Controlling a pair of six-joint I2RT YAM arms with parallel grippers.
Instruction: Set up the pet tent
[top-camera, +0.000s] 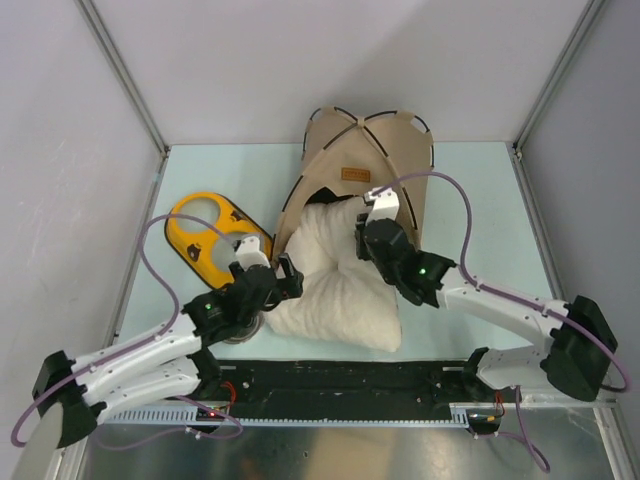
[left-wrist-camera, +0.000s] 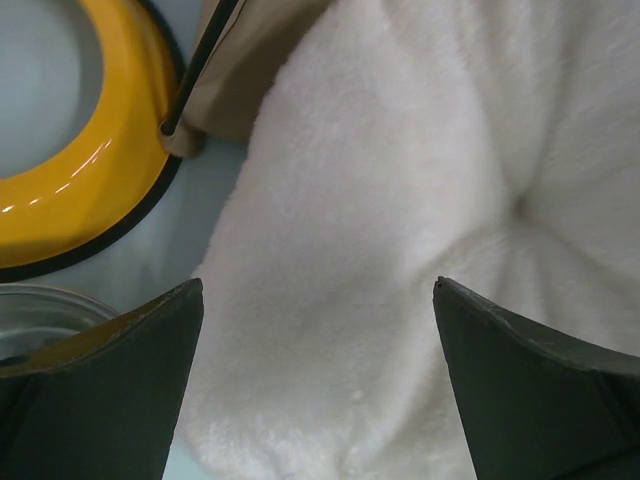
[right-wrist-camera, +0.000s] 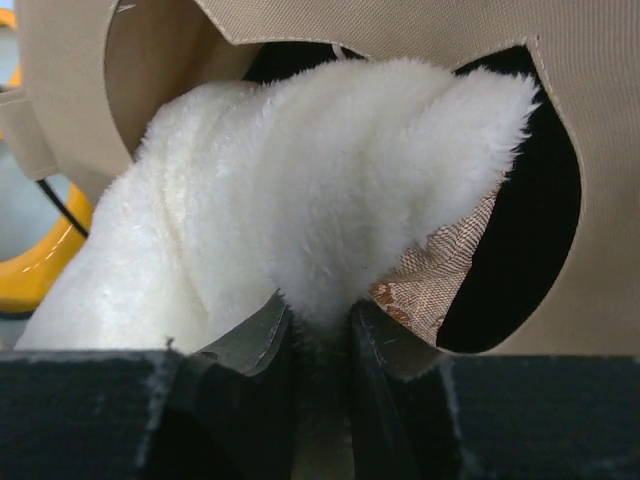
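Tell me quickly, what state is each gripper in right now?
Left gripper: open, holding nothing, fingers spread over the pillow.
Right gripper: shut on the pillow's edge, at the pet tent opening.

- Tan beige fabric pet tent (top-camera: 355, 150), far centre: plain weave, no print. Thin poles (left-wrist-camera: 202, 65) black. Small label patch (top-camera: 355, 175) brown. Opening shows black inside.
- Cream-white fluffy plush pillow (top-camera: 335, 285), centre: even colour throughout. Its backing fabric (right-wrist-camera: 440, 270) is golden-brown with a fine woven pattern.
- Yellow plastic double-bowl holder (left-wrist-camera: 100, 170), left: glossy yellow, black edge.
- Table top (top-camera: 480, 200): pale blue-green, plain.
- Left arm (top-camera: 140, 355), right arm (top-camera: 500, 305): white links, black joints, one green light each.
- Left gripper (left-wrist-camera: 320, 290), right gripper (right-wrist-camera: 315, 320): dark grey to black.
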